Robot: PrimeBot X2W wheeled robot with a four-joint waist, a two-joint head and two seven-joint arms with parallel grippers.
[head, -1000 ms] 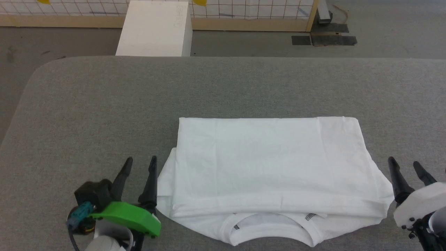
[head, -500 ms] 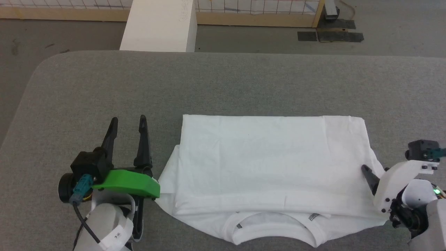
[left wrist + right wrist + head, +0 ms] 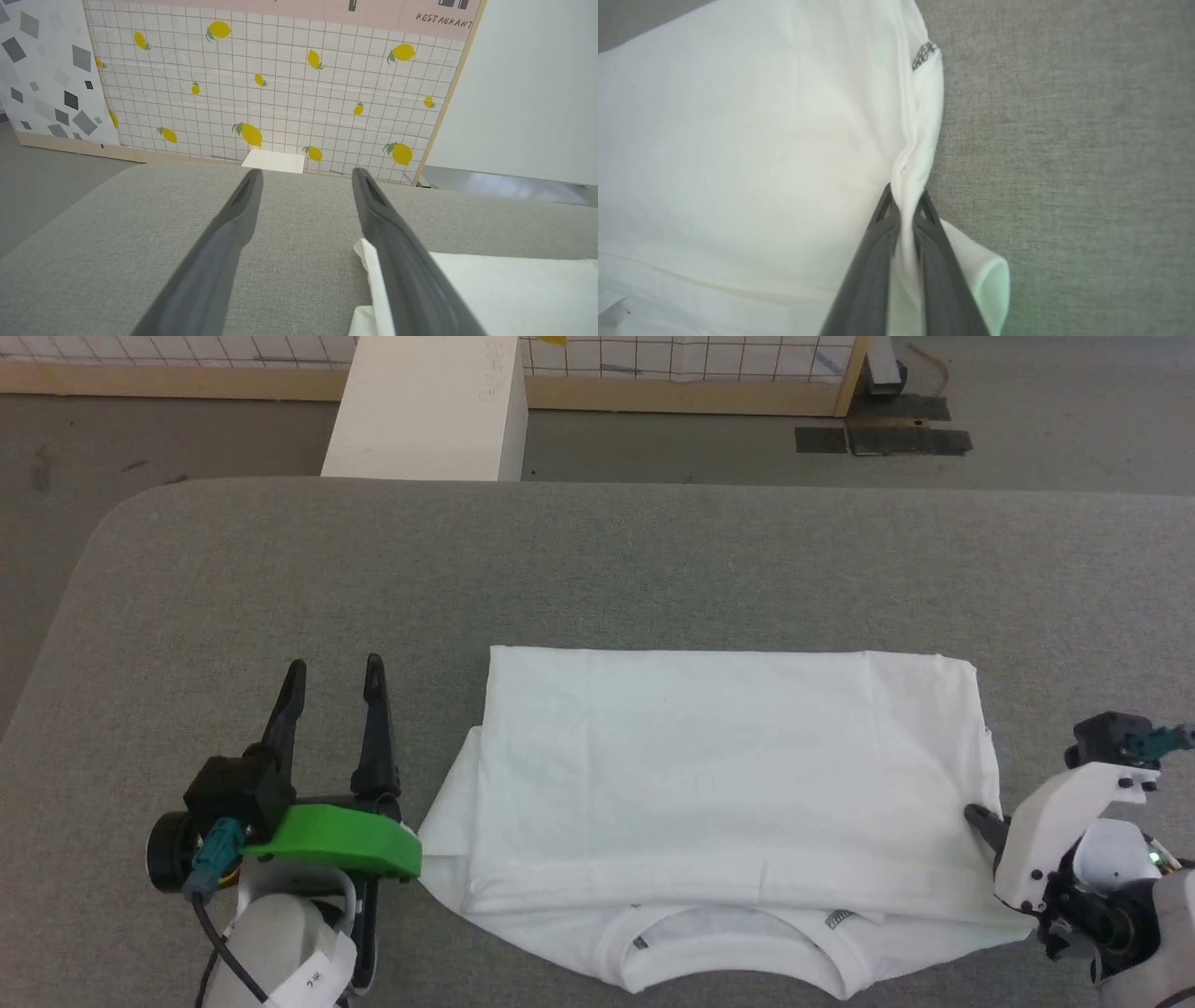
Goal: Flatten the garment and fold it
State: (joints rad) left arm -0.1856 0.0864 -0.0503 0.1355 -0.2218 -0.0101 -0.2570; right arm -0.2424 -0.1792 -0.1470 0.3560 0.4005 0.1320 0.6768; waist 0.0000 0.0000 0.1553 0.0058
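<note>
The garment (image 3: 728,775) is pinched at 3 o'clock by the right gripper (image 3: 905,198); the left gripper (image 3: 334,677) is held wide apart, empty, at 9 o'clock.

A grey, fabric-covered desk (image 3: 597,569) with rounded corners is seen. Only the white garment (image 3: 728,775) is laid directly on it, folded into a rough rectangle right of the middle, its round neck opening turned toward the robot's edge.

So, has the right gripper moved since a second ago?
Yes. The right gripper turned in toward the garment, from just off its right edge onto that edge, and now pinches it.
</note>
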